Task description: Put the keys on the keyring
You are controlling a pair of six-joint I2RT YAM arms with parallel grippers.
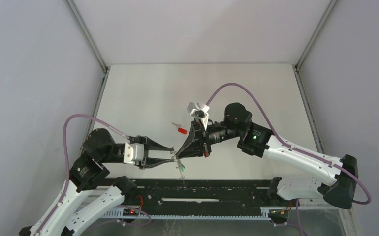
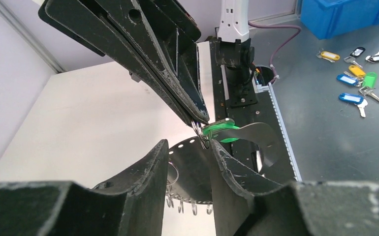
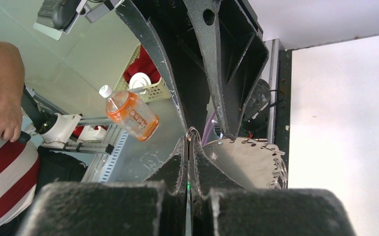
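Note:
My right gripper is shut on the keyring's small metal ring, holding it above the table's near edge. The green-headed key sits right at the ring and hangs below the fingertips; I cannot tell whether it is threaded on. A grey band curves away from it. My left gripper is open, tip to tip with the right gripper, and its right finger touches the ring. The red-headed key lies on the white table, just behind both grippers.
A black rail runs along the table's near edge. Grey walls enclose the table on three sides. Beyond the table, several coloured key tags and a blue bin show. An orange bottle and a person's arm are outside the cell.

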